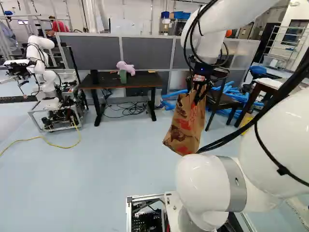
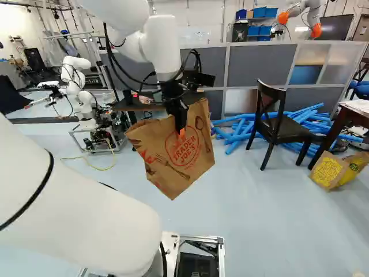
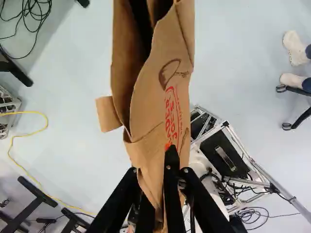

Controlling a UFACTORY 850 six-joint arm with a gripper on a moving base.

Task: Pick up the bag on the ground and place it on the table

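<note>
Half of your job, the picking up, looked done: the brown paper bag (image 2: 193, 164) hung tilted in the air, off the floor (image 1: 106, 169), with the fingers (image 2: 178, 114) clamped on its paper. The wrist view showed you its mouth gaping ahead of them. What you had left was the carrying, the lowering and the release. Your likely goal was the dark table (image 1: 107, 84) by the grey partition (image 1: 96, 50), beyond the bag and to its left in the left base view. You probably needed to bring the base closer before lowering.

On that table stood a pink plush toy (image 1: 126, 66), a green object (image 1: 123, 76) in front of it and a black cylinder (image 1: 94, 76), so you had things there to avoid knocking. Cables (image 1: 128, 110) lay loose beneath. At the right of the right base view you had a black chair (image 2: 283, 131), blue foam tubes (image 2: 235, 138) behind it and a yellow-printed bag (image 2: 328, 171) on the floor. Another robot (image 1: 47, 77) stood left of the table in the left base view.
</note>
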